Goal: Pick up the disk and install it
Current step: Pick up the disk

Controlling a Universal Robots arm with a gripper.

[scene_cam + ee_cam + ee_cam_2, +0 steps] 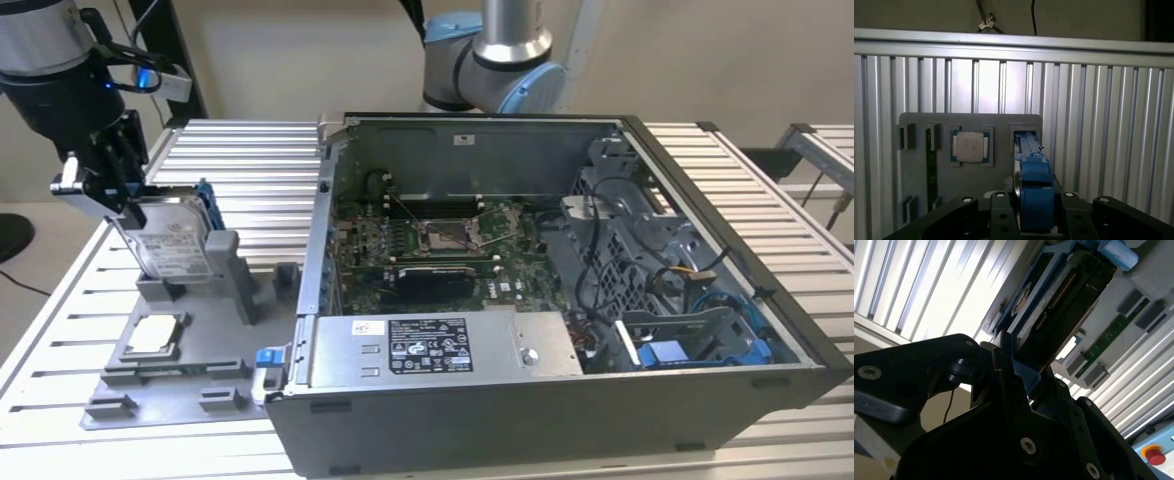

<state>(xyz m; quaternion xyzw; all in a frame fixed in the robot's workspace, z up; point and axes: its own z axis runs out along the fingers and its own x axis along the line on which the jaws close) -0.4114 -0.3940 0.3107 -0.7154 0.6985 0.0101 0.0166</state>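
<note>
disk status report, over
Gripper shut on disk, top edge. Disk upright at grey fixture, outside open computer case. No obstruction seen.

White labels on disk (pixel 171 248), power supply (pixel 441 345): print unreadable.

silver arm (pixel 514 30), probably black gripper (pixel 110 198)

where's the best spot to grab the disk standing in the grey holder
Its top edge, from above, pinching the two flat faces. The disk stands upright with its bottom sunk in the grey holder, leaving the top free; the gripper sits there.
</note>
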